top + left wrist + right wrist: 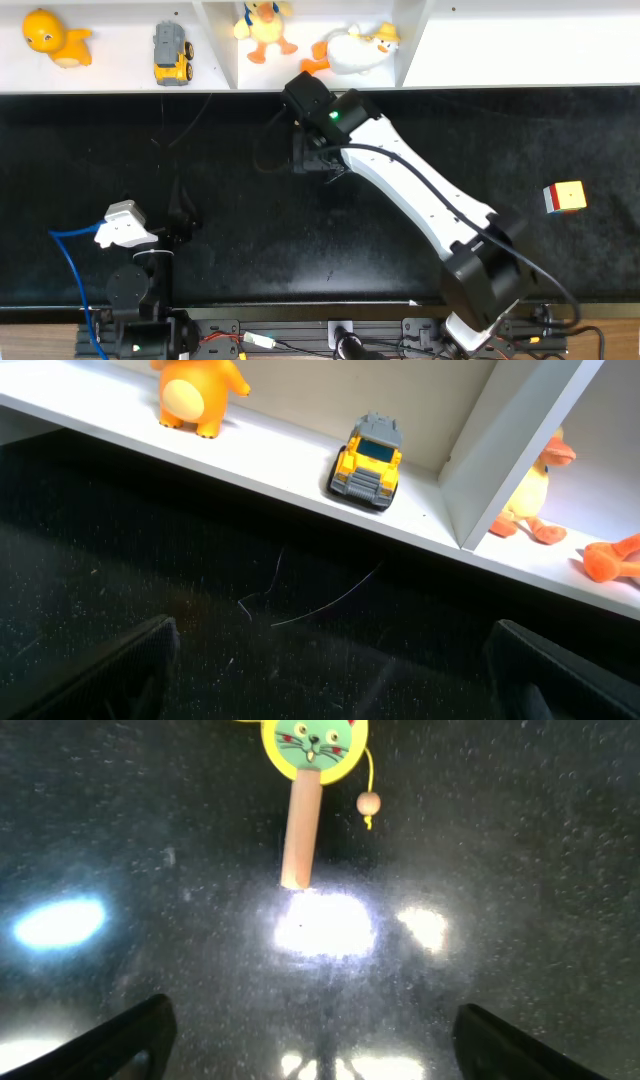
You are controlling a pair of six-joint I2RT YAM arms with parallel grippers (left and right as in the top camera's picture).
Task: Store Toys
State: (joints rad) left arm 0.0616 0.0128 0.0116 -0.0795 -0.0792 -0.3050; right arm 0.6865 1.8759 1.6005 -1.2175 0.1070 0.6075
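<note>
A hand-drum rattle [298, 830] lies on the black table; it has a green cat face, a wooden handle and a bead on a string. My right gripper [320, 1055] hangs open above it, handle end nearest the fingers. From above, the right gripper [316, 158] is at the table's far middle, just before the shelf. A yellow, red and white cube [565, 197] rests at the table's right. My left gripper [330, 680] is open and empty, raised at the near left [180, 218], facing the shelf.
The white shelf [120, 82] along the far edge holds an orange toy [57, 37], a yellow truck [172, 52], a yellow duck [265, 28] and a white duck plush [358, 48]. Upright dividers [505, 440] split it into compartments.
</note>
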